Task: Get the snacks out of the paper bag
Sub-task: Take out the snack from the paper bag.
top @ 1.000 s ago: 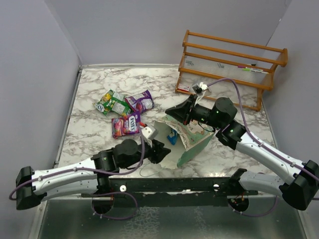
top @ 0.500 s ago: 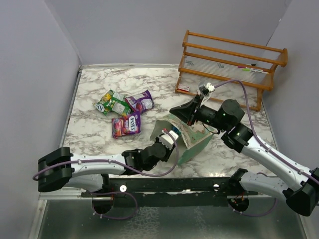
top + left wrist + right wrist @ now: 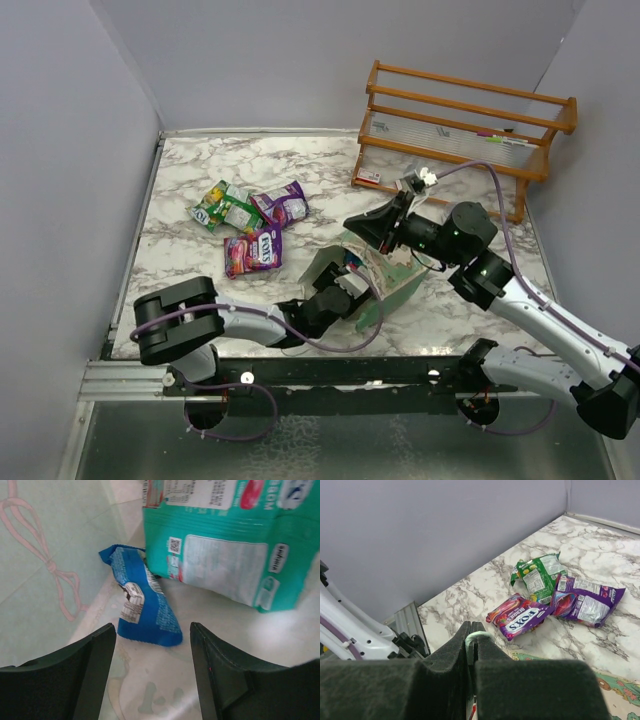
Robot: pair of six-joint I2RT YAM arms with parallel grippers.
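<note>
The paper bag (image 3: pixel 392 291) lies on its side, mouth toward the left. My right gripper (image 3: pixel 360 223) is shut on its pale green rim (image 3: pixel 478 638), holding the mouth up. My left gripper (image 3: pixel 347 284) is inside the bag and open (image 3: pixel 152 631). A blue packet (image 3: pixel 145 608) lies just beyond its fingertips, touching neither. A teal packet (image 3: pixel 229 547) leans behind the blue one. The bag's wall with a pink bow print (image 3: pixel 45 555) is at the left. Three snacks lie outside on the marble: green (image 3: pixel 225 207), purple (image 3: pixel 282 204) and red-pink (image 3: pixel 253 250).
A wooden slatted rack (image 3: pixel 460 130) stands at the back right, with a small white-and-red card (image 3: pixel 368 178) at its foot. Grey walls close in the table on the left, back and right. The metal rail (image 3: pixel 130 375) runs along the near edge.
My left arm has swung right and pushed forward into the bag's mouth, and its jaws now stand wider. The right gripper has shifted slightly right, still shut on the rim.
</note>
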